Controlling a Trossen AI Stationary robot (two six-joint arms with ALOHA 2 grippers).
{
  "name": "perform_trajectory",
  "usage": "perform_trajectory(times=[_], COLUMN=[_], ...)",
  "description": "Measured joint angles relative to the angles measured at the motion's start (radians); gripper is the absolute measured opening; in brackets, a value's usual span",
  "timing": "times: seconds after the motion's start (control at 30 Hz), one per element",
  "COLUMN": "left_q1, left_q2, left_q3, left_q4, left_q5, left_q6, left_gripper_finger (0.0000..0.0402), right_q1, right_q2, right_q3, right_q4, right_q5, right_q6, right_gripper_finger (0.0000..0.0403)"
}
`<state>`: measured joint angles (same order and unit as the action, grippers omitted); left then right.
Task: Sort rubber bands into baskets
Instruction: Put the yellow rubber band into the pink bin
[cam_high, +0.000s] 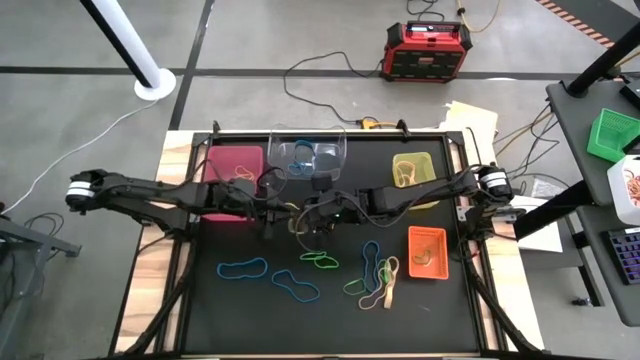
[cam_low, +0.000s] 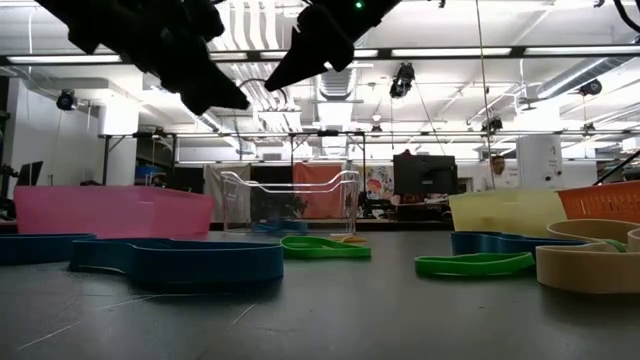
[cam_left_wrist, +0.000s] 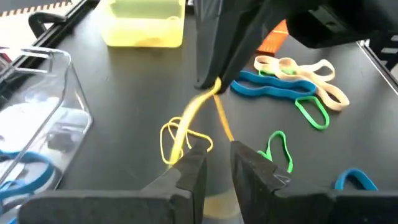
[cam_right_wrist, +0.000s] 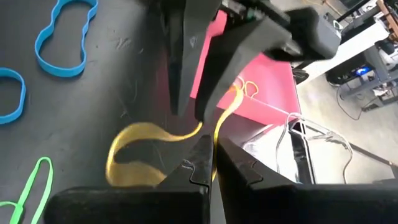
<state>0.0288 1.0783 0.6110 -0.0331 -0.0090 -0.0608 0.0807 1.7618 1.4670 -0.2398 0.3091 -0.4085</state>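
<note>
A thin orange-yellow rubber band (cam_left_wrist: 180, 137) hangs between my two grippers over the middle of the black table (cam_high: 250, 320). My right gripper (cam_right_wrist: 211, 158) is shut on it. My left gripper (cam_left_wrist: 216, 165) is slightly open, with a strand of the band running between its fingers. The pink (cam_high: 235, 162), clear (cam_high: 310, 155), yellow-green (cam_high: 412, 170) and orange (cam_high: 427, 253) baskets stand along the far and right sides. Blue (cam_high: 243, 267), green (cam_high: 320, 260) and tan (cam_high: 390, 288) bands lie flat on the near half. My right gripper pinches the yellow band's upper part (cam_left_wrist: 215, 87) between its two fingertips, coming from above and pointing down. The band hangs slack below them, its loop (cam_right_wrist: 127, 155) well above the table. My left gripper's fingers (cam_left_wrist: 194, 163) stand on either side of a strand (cam_left_wrist: 225, 124); I cannot tell whether they touch it.
The two arms meet fingertip to fingertip at the table's centre (cam_high: 305, 218). A red-black power box (cam_high: 425, 50) and cables lie on the floor beyond the far edge. A bright green crate (cam_high: 612, 133) stands on a side table at the right.
</note>
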Motion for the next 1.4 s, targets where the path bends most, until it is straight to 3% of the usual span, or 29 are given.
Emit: perform_trajectory(times=[0.17,0.57,0.83,0.93,1.03,1.2,1.4], left_q1=[0.000,0.000,-0.001,0.000,0.000,0.000,0.000], left_q2=[-0.054,-0.076,0.002,0.021,0.029,0.022,0.019], left_q3=[0.027,0.050,0.049,0.049,0.051,0.064,0.083], left_q4=[-0.097,-0.061,-0.011,-0.003,-0.006,-0.013,-0.055], left_q5=[-0.001,-0.049,0.105,0.105,0.105,0.105,0.105], left_q6=[0.007,0.034,0.031,0.022,0.026,0.030,0.034], left_gripper_finger=[0.0083,0.0214,0.0229,0.0218,0.0178,0.0027,0.0002], right_q1=[0.000,0.002,0.002,0.002,0.002,0.002,-0.005], right_q2=[0.000,0.000,0.000,0.000,0.000,0.000,0.000], right_q3=[0.000,0.000,0.000,0.000,0.000,0.000,0.000], right_q4=[-0.001,-0.006,0.033,0.044,0.044,0.048,0.054], right_q5=[-0.002,-0.031,-0.029,-0.029,-0.026,-0.021,-0.021], right_q6=[-0.009,-0.053,-0.109,-0.120,-0.123,-0.103,-0.038], right_gripper_finger=[0.0009,0.0009,0.0009,0.0009,0.0009,0.0011,0.0049])
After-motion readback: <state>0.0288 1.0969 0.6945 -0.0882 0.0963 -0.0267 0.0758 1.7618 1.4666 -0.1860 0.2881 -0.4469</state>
